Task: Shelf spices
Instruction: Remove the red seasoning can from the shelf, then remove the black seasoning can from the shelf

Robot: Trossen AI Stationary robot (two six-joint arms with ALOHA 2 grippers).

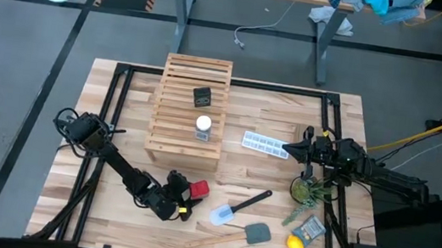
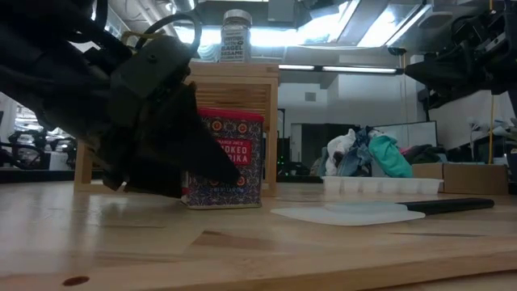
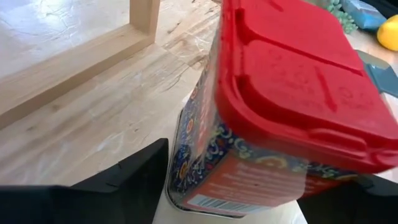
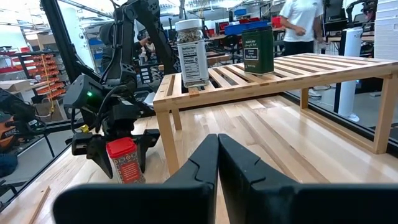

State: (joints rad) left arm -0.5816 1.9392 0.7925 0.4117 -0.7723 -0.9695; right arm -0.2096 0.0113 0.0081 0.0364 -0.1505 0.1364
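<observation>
We see the left gripper (image 1: 186, 196) with fingers apart, straddling the red boxy spice tin (image 4: 125, 159), which stands upright on the wooden tabletop (image 1: 290, 120) just before the slatted wooden shelf (image 1: 173, 113). The right gripper (image 1: 289, 148) is closed, well apart.

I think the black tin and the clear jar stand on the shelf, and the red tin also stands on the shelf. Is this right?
Not quite. The black tin and the clear jar do stand on the shelf, but the red tin stands on the table, in front of the shelf, at the left gripper. The high view shows it.
</observation>
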